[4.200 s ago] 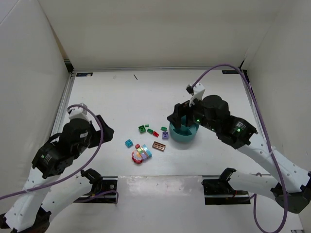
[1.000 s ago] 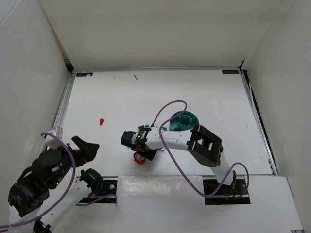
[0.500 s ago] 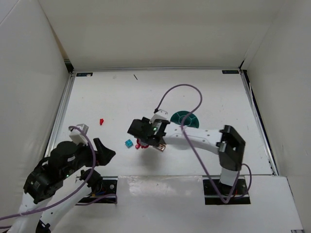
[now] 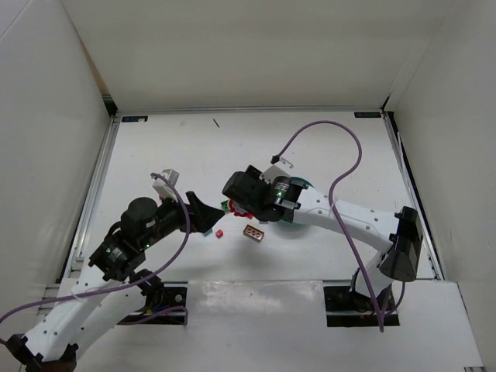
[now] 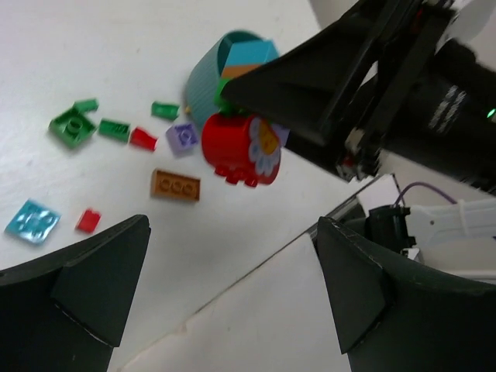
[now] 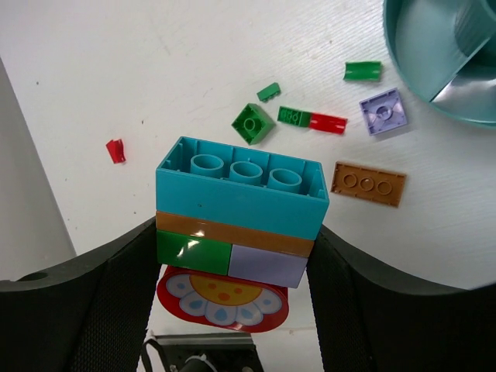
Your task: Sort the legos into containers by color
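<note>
**A:** What lies nearest the arm bases on the white table (image 4: 194, 155)?

**B:** A tiny red plastic brick (image 4: 219, 233). A brown three-stud plastic plate (image 4: 253, 233) lies near it at its three o'clock, seen from above. A light-blue square tile (image 5: 32, 220) sits just beside the red brick.

**A:** And the left gripper (image 5: 232, 225)?

**B:** It hangs just past the red brick, at about eleven o'clock from it. Its jaws are spread wide with nothing between them.

**A:** The right one?

**B:** The right gripper (image 6: 236, 232) is at the left gripper's three o'clock, close by. It is clamped on a stack (image 6: 244, 190) of plastic bricks lifted above the table. The stack is a turquoise brick, an orange plate, a green and a lilac brick side by side, and a round red flower-printed piece.

**A:** Anything loose beyond that?

**B:** Yes, a green square plate (image 6: 252, 122), a lilac square tile (image 6: 383, 111) and a few slim green and red pieces lie on the table near the stack and the bowl.

**A:** Where is the bowl?

**B:** The small round teal plastic bowl (image 6: 411, 77) stands at three o'clock from the stack, with the lilac tile just beside its wall. One inner divider shows, but from above the right arm hides most of the bowl.
</note>
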Available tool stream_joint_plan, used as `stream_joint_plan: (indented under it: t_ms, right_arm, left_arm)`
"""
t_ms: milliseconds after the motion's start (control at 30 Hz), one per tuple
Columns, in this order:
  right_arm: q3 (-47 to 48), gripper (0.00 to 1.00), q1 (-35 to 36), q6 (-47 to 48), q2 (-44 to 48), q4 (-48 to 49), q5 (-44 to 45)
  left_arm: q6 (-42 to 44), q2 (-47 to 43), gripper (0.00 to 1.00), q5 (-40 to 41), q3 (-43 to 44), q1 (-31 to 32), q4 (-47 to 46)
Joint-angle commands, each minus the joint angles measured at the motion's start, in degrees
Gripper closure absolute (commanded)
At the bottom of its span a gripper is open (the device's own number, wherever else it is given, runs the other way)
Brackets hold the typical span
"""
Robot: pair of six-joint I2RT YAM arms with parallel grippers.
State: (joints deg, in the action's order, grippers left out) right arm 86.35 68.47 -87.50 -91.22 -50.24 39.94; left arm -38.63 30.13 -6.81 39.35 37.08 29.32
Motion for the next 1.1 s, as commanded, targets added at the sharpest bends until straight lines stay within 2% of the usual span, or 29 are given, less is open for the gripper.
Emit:
stream_joint_plan:
  t_ms: [0, 67, 167, 200, 300, 500, 700, 900, 1000, 1067]
  right_arm:
    - [5.6, 0.58, 0.2, -2.7, 0.0, -5.9, 6.8]
    - [6.8, 0.60, -0.3, -1.5, 0.4, -6.4, 7.6]
    - [6.0, 0.60, -1.9, 3.0, 2.4, -5.0, 3.8]
    - [5.6, 0.60, -2.3, 5.3, 2.9, -3.6, 0.5]
    - [2.8, 0.60, -2.9, 6.6, 5.8, 0.1, -1.8]
    - [4.2, 0.60, -1.5, 7.3, 5.2, -1.0, -1.6]
    - [8.3, 0.60, -0.3, 9.0, 1.7, -2.4, -2.2]
    - [9.0, 0.60, 0.2, 10.2, 0.8, -0.6, -2.8]
    - [7.5, 0.60, 0.9, 10.8, 2.0, 1.8, -2.1]
    - [6.9, 0.60, 1.2, 10.8, 2.7, 3.0, -2.1]
  left_arm:
    - [0.5, 3.0, 0.00, 0.7, -0.2, 1.4, -12.4]
    - [4.6, 6.7, 0.00, -0.5, 1.2, 1.8, -13.1]
    - [8.6, 10.9, 0.00, 0.2, 4.1, 1.9, -7.4]
    - [8.8, 11.5, 0.00, -1.3, 3.9, 1.9, -8.0]
    - [9.9, 12.8, 0.00, -5.1, 1.2, 2.0, -13.4]
    - [8.8, 8.5, 0.00, -5.4, -4.7, 2.6, -27.1]
    - [13.8, 11.2, 0.00, -6.3, -2.5, 3.4, -24.8]
    - [13.8, 12.6, 0.00, -6.0, -3.3, 4.1, -26.0]
    - [13.3, 11.8, 0.07, -5.9, -3.8, 4.0, -26.8]
    - [12.7, 11.3, 0.22, -5.8, -4.5, 4.0, -28.7]
